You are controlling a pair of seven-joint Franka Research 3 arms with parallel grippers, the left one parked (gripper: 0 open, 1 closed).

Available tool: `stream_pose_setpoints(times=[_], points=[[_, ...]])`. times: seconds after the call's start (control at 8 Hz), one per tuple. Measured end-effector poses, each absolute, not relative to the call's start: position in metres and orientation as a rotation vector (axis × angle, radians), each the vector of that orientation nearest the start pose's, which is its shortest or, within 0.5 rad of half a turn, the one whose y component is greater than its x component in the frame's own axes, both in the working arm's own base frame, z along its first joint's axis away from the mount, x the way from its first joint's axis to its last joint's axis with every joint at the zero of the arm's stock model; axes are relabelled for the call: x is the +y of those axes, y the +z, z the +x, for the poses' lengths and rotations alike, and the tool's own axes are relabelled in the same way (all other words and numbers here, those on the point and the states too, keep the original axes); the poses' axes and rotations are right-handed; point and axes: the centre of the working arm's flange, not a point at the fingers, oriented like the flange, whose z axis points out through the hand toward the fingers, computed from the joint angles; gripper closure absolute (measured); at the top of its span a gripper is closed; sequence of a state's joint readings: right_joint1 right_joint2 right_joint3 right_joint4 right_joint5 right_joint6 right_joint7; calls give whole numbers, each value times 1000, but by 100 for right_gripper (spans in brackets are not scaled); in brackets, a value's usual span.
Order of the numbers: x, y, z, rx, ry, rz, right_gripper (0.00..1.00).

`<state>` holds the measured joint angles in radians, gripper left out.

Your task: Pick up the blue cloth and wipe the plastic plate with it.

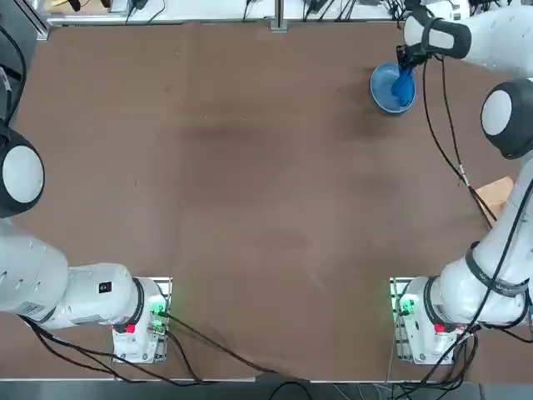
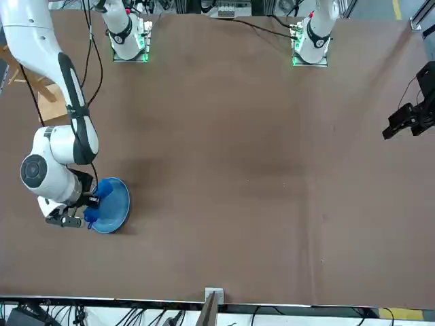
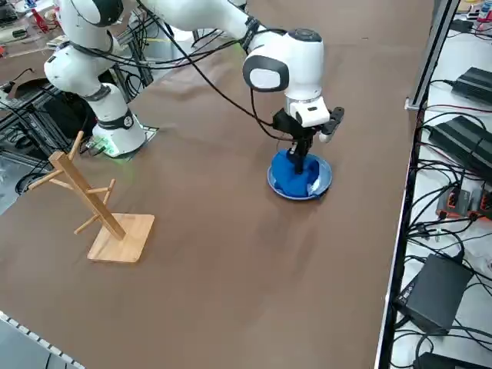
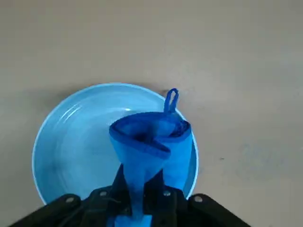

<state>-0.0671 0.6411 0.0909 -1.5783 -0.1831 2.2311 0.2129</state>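
My right gripper [image 4: 137, 198] hangs over the far right part of the brown desk [image 1: 250, 208], pointing down at the plastic plate [image 1: 385, 90]. My fingers [image 4: 154, 191] are pinched tight on the blue cloth [image 4: 151, 142], which bunches between them and hangs down in a loose cone with a folded hem and a small loop at one edge.

The plate lies flat on the desk, far from my base and close to the desk's far edge. From the wrist camera its pale blue bowl [image 4: 75, 146] spreads wide under the cloth, bare on one side and covered on the other, where the cloth reaches out to the rim. In the side view the cloth [image 3: 296, 175] sits as a dark blue heap on the plate [image 3: 321, 181], and its lower folds seem to rest on the plate's surface, though I cannot be sure how firmly they press. From across the desk the gripper [image 2: 87, 207] stands at the plate's [image 2: 115, 204] edge with the cloth [image 2: 92, 216] showing just below it.

A wooden rack [image 3: 100, 211] with angled pegs stands on the desk well apart from the plate, at the right edge nearer my base.
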Motion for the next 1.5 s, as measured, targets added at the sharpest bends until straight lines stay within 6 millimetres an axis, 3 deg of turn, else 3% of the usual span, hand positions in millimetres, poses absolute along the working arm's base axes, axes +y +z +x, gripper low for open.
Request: stream_pose_setpoints(times=[0.88,1.5], points=[[2,208,687,150,67,-3221,92],[9,204,685,148,42,-3217,92]])
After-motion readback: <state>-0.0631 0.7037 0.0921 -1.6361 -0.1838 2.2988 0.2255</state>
